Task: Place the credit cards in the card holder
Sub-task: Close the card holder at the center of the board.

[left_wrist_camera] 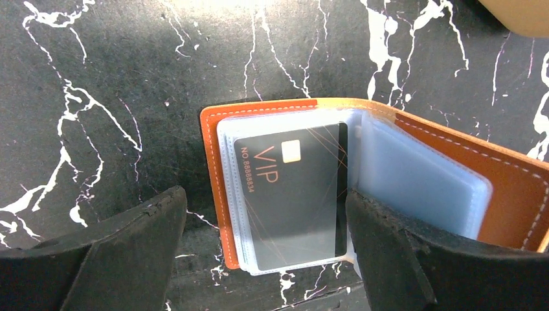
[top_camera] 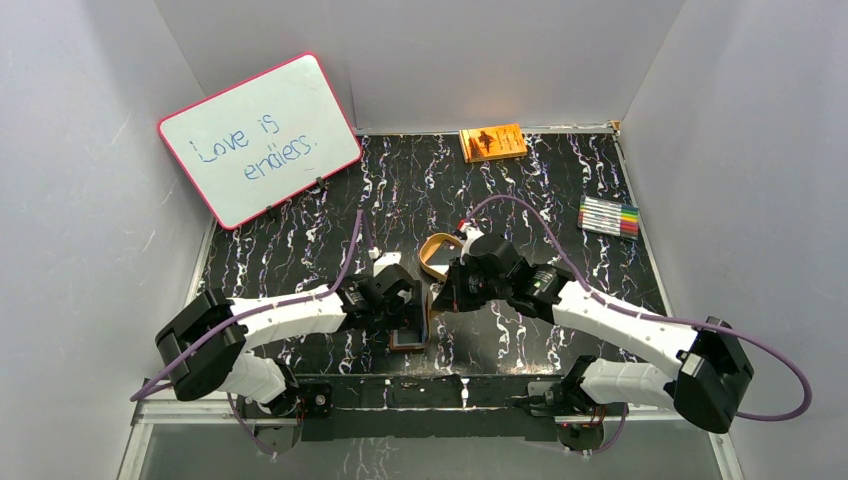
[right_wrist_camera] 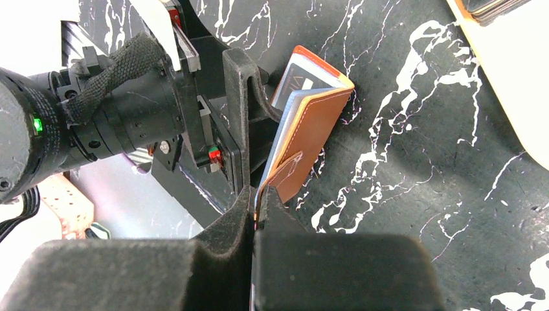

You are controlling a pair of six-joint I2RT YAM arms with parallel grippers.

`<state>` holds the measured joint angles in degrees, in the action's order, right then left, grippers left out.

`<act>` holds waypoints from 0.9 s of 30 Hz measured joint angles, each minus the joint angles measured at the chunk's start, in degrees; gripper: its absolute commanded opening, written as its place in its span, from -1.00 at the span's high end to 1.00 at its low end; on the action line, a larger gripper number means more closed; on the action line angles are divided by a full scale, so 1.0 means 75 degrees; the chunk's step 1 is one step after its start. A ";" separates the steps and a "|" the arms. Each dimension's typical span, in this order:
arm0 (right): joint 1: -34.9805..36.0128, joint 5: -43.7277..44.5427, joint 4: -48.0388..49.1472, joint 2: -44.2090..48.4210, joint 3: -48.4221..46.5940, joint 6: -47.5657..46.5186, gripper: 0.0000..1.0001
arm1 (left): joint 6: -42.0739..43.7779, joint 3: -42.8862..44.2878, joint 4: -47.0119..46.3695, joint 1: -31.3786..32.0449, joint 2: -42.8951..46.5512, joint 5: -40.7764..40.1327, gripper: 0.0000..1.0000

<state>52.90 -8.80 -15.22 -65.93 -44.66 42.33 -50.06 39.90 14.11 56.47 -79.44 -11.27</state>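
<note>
The card holder lies open on the black marbled table, brown-orange leather with clear plastic sleeves inside. A black card marked VIP sits in the left sleeve. My left gripper is open, its fingers standing either side of the holder's left half; the right finger touches the sleeves. My right gripper is shut on the edge of the holder's cover flap and holds it raised. In the top view both grippers meet over the holder near the table's front middle. No other card shows clearly.
A tan oval tray lies just behind the grippers, and its edge shows in the left wrist view. An orange book lies at the back. A whiteboard leans at the back left. A pack of markers lies at the right.
</note>
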 measured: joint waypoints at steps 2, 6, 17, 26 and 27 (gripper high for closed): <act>0.0000 -0.0003 0.0020 0.0079 0.0061 0.0026 1.00 | 0.0000 -0.0012 -0.0047 0.0003 0.0000 0.0006 -0.71; 0.0000 0.0041 -0.0041 0.0233 0.0093 0.0087 1.00 | -0.0012 -0.0015 -0.0085 0.0003 0.0000 0.0006 -0.60; 0.0000 0.0154 -0.0175 0.0344 0.0187 0.0137 1.00 | -0.0213 -0.0248 0.0064 0.0009 0.0393 -0.0017 -0.75; 0.0000 0.0382 -0.0318 0.0344 0.0187 0.0105 1.00 | -0.0361 -0.0026 0.0606 0.0009 0.1443 -0.0166 -0.89; 0.0000 0.0408 -0.0347 0.0344 0.0184 0.0099 1.00 | -0.0367 0.0032 0.0650 0.0009 0.1542 -0.0204 -0.90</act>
<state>52.90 -5.74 -17.82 -63.35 -43.29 43.07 -52.82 40.14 18.98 56.53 -67.88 -12.80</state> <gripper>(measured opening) 0.043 0.934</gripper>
